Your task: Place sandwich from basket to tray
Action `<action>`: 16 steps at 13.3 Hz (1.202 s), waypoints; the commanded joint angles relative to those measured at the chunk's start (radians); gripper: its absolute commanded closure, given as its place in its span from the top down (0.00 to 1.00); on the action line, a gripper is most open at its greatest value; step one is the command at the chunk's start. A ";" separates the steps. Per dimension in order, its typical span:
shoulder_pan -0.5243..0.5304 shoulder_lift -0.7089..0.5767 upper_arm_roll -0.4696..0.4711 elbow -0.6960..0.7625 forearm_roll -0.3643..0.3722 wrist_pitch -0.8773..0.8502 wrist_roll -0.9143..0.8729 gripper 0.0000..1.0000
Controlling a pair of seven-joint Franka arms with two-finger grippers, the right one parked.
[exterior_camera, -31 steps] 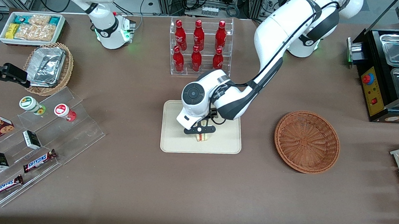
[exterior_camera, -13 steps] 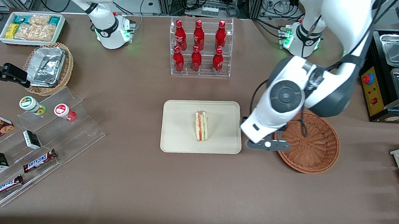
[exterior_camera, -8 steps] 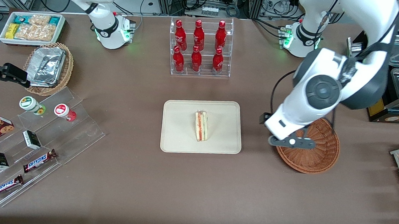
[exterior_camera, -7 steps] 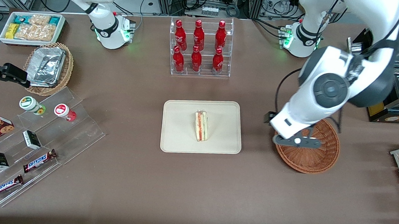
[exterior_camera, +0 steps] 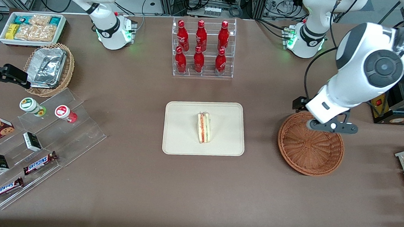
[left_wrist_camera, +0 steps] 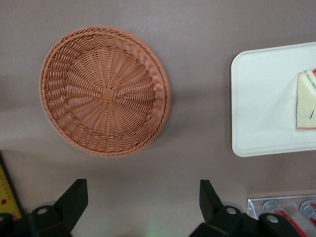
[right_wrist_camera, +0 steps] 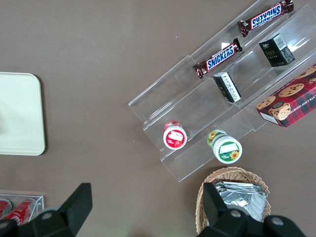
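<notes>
Your gripper (exterior_camera: 332, 126) hangs with its fingers (left_wrist_camera: 74, 200) spread wide above the upper rim of the basket (exterior_camera: 310, 143), right of centre in the front view. Between basket and tray (exterior_camera: 183, 126) you have a bare strip of tabletop (exterior_camera: 261, 132). The sandwich (exterior_camera: 203, 127) stands mid-tray. Above the tray, the bottle rack (exterior_camera: 202, 48) blocks the upper centre; the black machine (exterior_camera: 392, 78) crowds the upper right.
</notes>
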 commanded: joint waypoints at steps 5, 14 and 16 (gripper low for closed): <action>0.067 -0.099 0.042 -0.008 -0.026 -0.119 0.132 1.00; 0.075 -0.132 0.152 0.056 -0.036 -0.262 0.190 1.00; 0.072 -0.143 0.178 0.064 -0.037 -0.277 0.190 1.00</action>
